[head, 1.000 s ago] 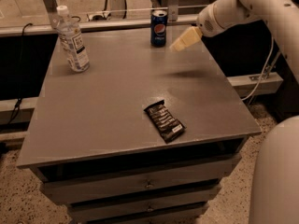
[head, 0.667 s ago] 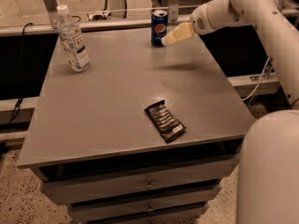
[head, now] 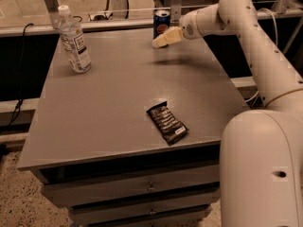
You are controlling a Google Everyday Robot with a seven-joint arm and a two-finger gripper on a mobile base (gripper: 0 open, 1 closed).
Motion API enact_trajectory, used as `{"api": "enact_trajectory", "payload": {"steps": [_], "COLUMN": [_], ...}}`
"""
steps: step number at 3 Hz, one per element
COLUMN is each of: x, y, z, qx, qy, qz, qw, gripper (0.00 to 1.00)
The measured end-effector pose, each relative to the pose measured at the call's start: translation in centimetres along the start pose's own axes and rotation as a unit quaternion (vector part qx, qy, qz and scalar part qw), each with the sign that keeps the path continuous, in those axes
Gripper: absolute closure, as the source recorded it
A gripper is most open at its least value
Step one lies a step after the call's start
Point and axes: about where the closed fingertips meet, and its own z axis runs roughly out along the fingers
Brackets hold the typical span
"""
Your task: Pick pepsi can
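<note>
The pepsi can [head: 161, 21] is a small dark blue can with a round red-white-blue logo. It stands upright at the far edge of the grey table [head: 118, 93], right of the middle. My gripper [head: 160, 41] is at the end of the white arm that reaches in from the right. Its pale fingers hang just in front of the can's lower half, a little above the table top. The can's base is hidden behind the fingers. I cannot tell whether the gripper touches the can.
A clear plastic bottle [head: 74, 40] with a white label stands at the table's far left. A flat dark snack wrapper [head: 166, 123] lies near the front right edge. Drawers [head: 142, 188] sit below the top. My white upper arm fills the lower right.
My gripper has moved left along the far edge, from right of the can to just in front of it. The can, bottle and wrapper have not moved.
</note>
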Motion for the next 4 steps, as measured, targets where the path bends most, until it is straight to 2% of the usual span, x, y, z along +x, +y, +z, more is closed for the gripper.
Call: {"api": "enact_trajectory", "payload": {"steps": [2, 3, 4], "x": [-1.5, -2.1, -2.2], "y": [0.1, -0.1, -0.4], "z": [3.6, 4.5, 4.7], "qx": [-0.018, -0.016, -0.015], "qy": [-0.033, -0.045, -0.049], "qz": [-0.018, -0.017, -0.016], "qw": [0.9991, 0.9987, 0.9986], "gripper": [0.00, 0.18, 0.41]}}
